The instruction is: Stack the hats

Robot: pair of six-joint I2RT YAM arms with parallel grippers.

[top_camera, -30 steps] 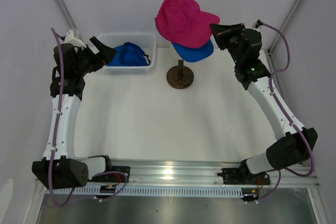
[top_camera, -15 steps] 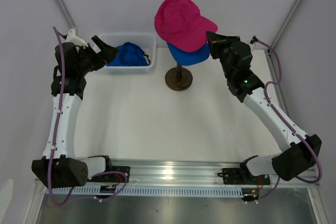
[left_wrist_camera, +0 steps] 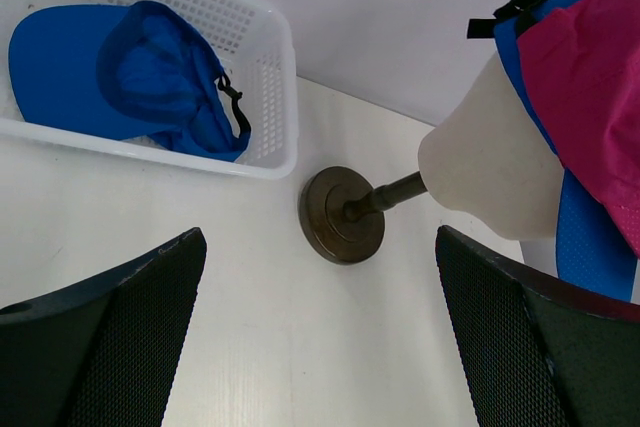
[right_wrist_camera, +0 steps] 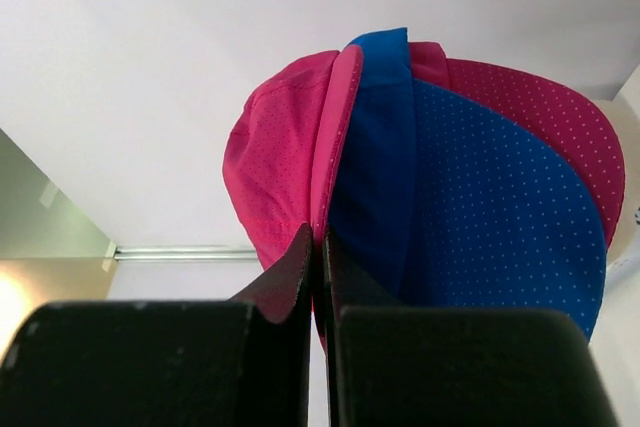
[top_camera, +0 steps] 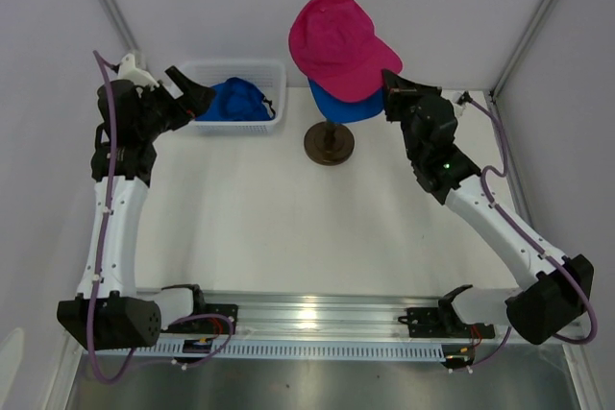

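Your right claw (right_wrist_camera: 320, 237) pinched the magenta fabric cap (right_wrist_camera: 275, 157) at one o'clock; your wide left claw (left_wrist_camera: 318, 247) next needed the eleven-o'clock blue fabric cap (left_wrist_camera: 130, 77).

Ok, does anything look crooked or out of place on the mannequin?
The pink cap sits skewed on the blue cap, whose brim sticks out below it. The right gripper is shut on the pink brim's edge. Nothing looks damaged.

The white worktop (top_camera: 288, 228) carries a dark round stand base (top_camera: 329, 144) toward its far edge. A white mesh basket (top_camera: 235, 128) sits just left of that base and slightly farther back, not touching it. An aluminium rail (top_camera: 317, 312) runs along the near edge, well apart from the base.
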